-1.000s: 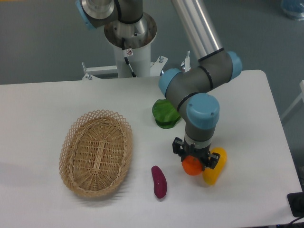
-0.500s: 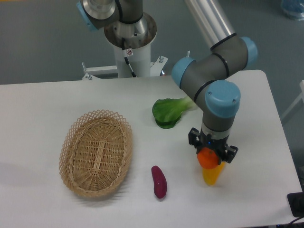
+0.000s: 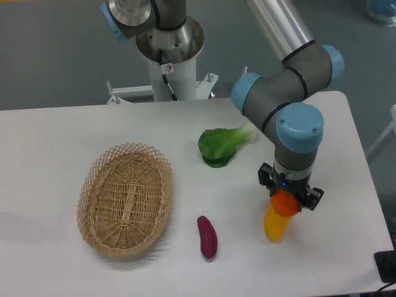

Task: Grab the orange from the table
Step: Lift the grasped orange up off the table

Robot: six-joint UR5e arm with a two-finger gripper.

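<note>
The orange [image 3: 285,203] is a small round bright-orange fruit held between the fingers of my gripper [image 3: 288,199], which is shut on it. It hangs above the white table [image 3: 55,136], in front of the upper end of a yellow-orange pepper [image 3: 275,224] that lies on the tabletop right of centre. The gripper points straight down from the arm's grey and blue wrist [image 3: 298,137].
A woven wicker basket [image 3: 125,198] sits at the left. A purple eggplant-like piece [image 3: 207,236] lies near the front, left of the pepper. A green leafy vegetable [image 3: 220,145] lies behind, left of the arm. The table's right edge is close by.
The gripper has carried the orange to the right and slightly up, from beside the pepper's left side to over its upper end. The arm's wrist swung right with it.
</note>
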